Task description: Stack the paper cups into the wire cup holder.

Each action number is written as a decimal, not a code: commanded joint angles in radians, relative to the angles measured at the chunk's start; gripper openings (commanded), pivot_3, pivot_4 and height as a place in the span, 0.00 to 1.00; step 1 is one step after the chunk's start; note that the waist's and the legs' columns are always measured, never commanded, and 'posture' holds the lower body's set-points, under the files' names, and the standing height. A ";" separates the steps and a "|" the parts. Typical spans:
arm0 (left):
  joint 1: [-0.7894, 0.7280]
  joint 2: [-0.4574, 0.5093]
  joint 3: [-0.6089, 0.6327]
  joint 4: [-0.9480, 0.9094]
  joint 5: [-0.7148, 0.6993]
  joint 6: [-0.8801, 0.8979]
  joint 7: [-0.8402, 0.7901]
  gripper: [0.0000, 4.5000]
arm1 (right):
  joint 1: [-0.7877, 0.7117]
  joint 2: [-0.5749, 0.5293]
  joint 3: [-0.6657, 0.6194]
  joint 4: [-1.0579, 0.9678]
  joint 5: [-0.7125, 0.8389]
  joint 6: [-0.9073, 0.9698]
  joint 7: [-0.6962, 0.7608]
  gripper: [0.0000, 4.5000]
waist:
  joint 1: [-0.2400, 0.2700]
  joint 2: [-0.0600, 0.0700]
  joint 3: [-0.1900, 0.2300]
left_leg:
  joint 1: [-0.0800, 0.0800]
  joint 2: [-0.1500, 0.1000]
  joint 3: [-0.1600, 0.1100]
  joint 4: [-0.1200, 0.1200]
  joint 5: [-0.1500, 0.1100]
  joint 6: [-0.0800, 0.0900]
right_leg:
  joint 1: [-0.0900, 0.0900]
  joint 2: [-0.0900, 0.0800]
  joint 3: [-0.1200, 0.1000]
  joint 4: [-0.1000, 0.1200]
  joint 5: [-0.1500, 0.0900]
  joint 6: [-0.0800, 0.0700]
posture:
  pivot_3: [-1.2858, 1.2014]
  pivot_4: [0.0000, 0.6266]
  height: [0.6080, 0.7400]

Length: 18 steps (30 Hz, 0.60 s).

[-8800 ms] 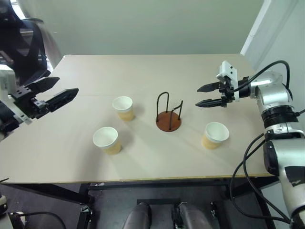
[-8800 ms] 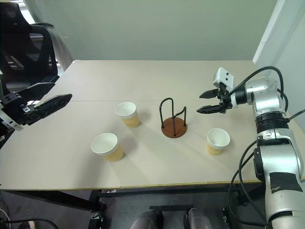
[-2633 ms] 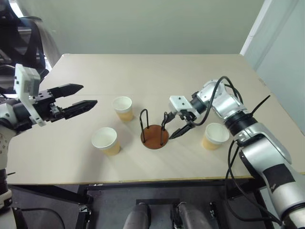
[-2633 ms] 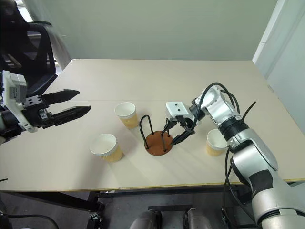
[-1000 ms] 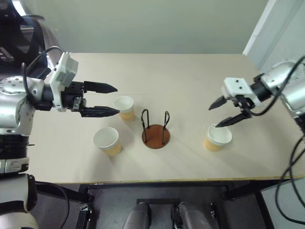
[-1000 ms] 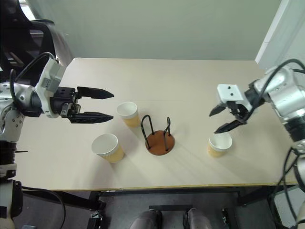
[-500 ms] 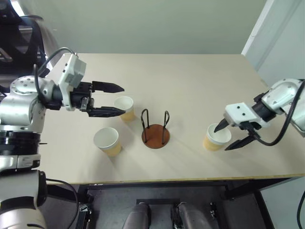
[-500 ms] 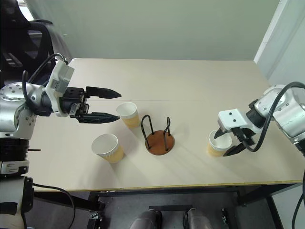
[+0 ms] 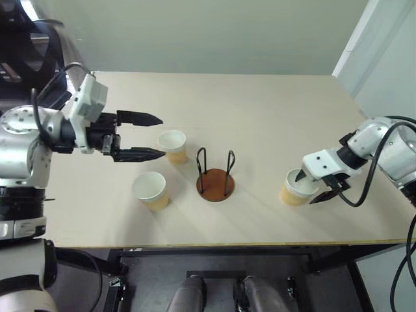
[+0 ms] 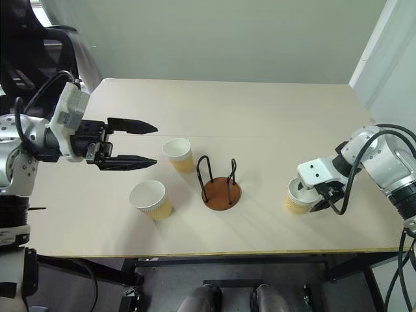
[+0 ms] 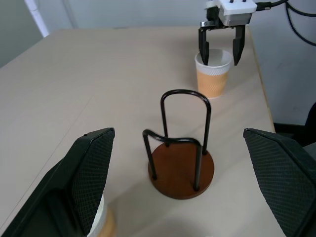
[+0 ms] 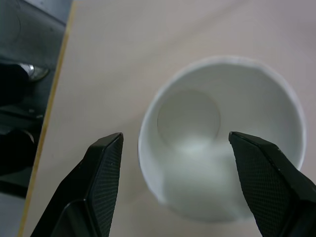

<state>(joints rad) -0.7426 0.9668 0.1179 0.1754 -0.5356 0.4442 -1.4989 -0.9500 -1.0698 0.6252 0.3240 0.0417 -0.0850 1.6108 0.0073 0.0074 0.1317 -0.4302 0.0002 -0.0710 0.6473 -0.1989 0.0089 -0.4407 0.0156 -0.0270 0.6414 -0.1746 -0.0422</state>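
Wire cup holder (image 9: 215, 183), mid-table, empty; you have all three paper cups still to stack: two on its left (image 9: 172, 145) (image 9: 149, 190), one on its right (image 9: 296, 188) straddled by your open right gripper (image 11: 220, 49), ungripped; left gripper (image 9: 148, 136) wide open, empty.

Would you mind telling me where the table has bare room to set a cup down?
The far half of the table behind the wire cup holder is bare, as is the stretch between it and the right cup. It is crowded left of the holder, around two cups.
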 commanded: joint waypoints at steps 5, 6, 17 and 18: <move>0.023 0.024 0.050 -0.046 -0.028 -0.005 0.003 1.00 | -0.035 -0.003 0.011 0.007 0.003 -0.039 0.004 0.57 | -0.001 0.000 0.000 | 0.000 0.000 0.000 0.000 0.000 -0.001 | 0.000 0.000 0.000 0.000 0.000 -0.001 | 0.52 0.24 1.00; 0.027 0.026 0.050 -0.045 -0.029 -0.007 -0.003 1.00 | -0.037 -0.008 0.016 0.002 0.009 -0.039 0.004 0.50 | -0.001 0.000 0.000 | 0.000 0.000 0.000 0.000 0.000 -0.001 | 0.000 0.000 0.000 0.000 0.000 -0.001 | 0.52 0.24 1.00; 0.125 0.124 0.021 0.071 -0.027 -0.150 -0.116 1.00 | -0.104 -0.010 0.050 -0.035 0.046 -0.048 0.004 0.01 | -0.002 0.000 0.000 | 0.001 0.000 0.000 -0.001 -0.002 -0.002 | 0.000 0.000 0.000 0.000 -0.006 -0.011 | 0.52 0.24 1.00; 0.131 0.137 0.015 0.091 -0.028 -0.176 -0.116 1.00 | -0.117 -0.003 0.051 -0.034 0.045 -0.051 0.004 0.01 | -0.002 0.000 0.000 | 0.001 0.000 0.000 -0.001 -0.002 -0.002 | -0.001 0.000 0.000 0.000 -0.006 -0.011 | 0.52 0.24 1.00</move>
<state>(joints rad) -0.6059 1.0768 0.1194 0.2568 -0.5495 0.3156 -1.5713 -1.0289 -1.0694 0.6876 0.3094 0.0739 -0.1227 1.6108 0.0052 0.0076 0.1318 -0.4299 0.0005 -0.0712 0.6465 -0.2015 0.0071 -0.4415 0.0156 -0.0271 0.6415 -0.1807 -0.0528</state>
